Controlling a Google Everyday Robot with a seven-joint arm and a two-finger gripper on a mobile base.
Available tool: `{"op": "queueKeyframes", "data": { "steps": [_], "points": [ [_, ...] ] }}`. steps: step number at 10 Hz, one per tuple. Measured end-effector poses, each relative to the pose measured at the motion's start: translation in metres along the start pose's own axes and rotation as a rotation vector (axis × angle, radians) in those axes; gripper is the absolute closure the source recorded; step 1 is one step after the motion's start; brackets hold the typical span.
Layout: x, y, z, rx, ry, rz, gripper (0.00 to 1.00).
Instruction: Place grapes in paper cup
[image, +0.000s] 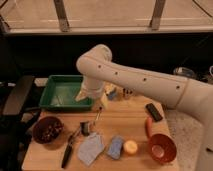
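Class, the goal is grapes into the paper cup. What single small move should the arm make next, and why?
Probably swing the gripper toward the grapes in the dark bowl at front left: it hangs at the right edge of the green tray, apart from them.

Claw (95, 102) at the green tray's (57, 97) right edge, covering that corner, small things just right of the tray too small to tell, arm (145, 82) cut off far right of the tray, dark bowl's (35, 129) contents in front of the tray indistinct
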Motion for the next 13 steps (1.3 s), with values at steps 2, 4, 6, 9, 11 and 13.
{"op": "queueKeyframes", "data": {
  "steps": [2, 4, 6, 9, 11, 13],
  "points": [
    [-0.014, -0.034, 0.019, 0.019, -0.04, -0.029, 0.2],
    [-0.013, -0.036, 0.02, 0.025, -0.041, -0.027, 0.2],
    [-0.014, -0.037, 0.02, 0.025, -0.041, -0.029, 0.2],
    [-0.02, -0.041, 0.027, 0.005, -0.045, -0.055, 0.2],
    [-0.031, -0.062, 0.039, -0.002, -0.053, -0.109, 0.2],
    [-0.049, -0.096, 0.056, -0.006, -0.074, -0.191, 0.2]
  ]
}}
